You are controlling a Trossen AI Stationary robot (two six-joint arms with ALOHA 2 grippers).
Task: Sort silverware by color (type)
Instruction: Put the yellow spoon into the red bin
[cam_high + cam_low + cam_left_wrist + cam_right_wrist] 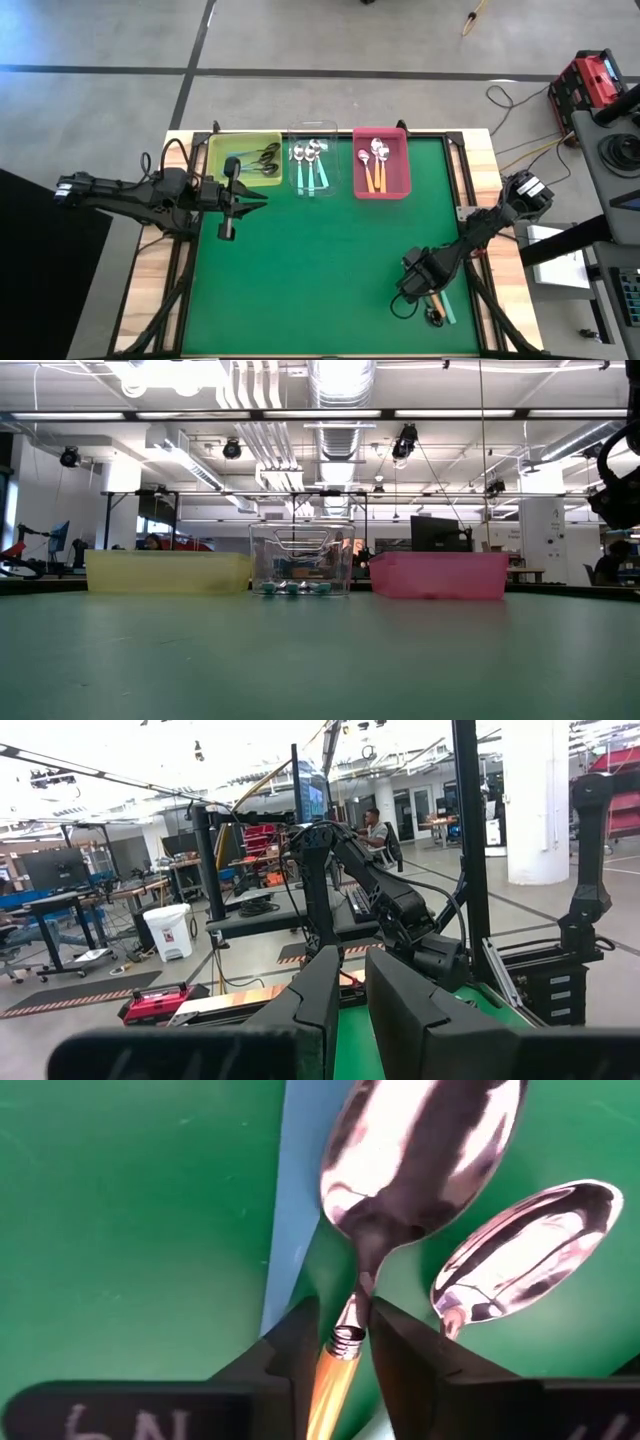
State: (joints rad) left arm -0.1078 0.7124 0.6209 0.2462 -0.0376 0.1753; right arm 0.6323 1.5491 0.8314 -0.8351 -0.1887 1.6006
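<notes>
My right gripper (428,283) is low over the green mat's near right corner, shut on an orange-handled spoon (420,1150) with a shiny silver bowl. A second silver-bowled spoon (525,1250) lies beside it on the mat, and a teal piece (447,308) lies by them. The yellow bin (215,150) holds dark-bowled spoons (262,160). The clear bin (330,180) holds teal-handled spoons (310,172). The pink bin (400,165) holds orange-handled spoons (373,170). My left gripper (258,201) hovers shut and holding nothing, just near of the yellow bin. My right gripper pinches the orange-handled spoon between its two fingers at the neck, by the metal collar under the bowl. The fingers come from above and lie across the neck. The bowl points away from the fingers, hollow side up. Whether it is lifted clear, I cannot tell.
The three bins stand in a row along the mat's far edge (300,575). A light-blue strip (295,1200) lies on the mat beside the held spoon. The wide middle of the green mat (320,260) lies between the two arms. Wooden table borders flank the mat.
</notes>
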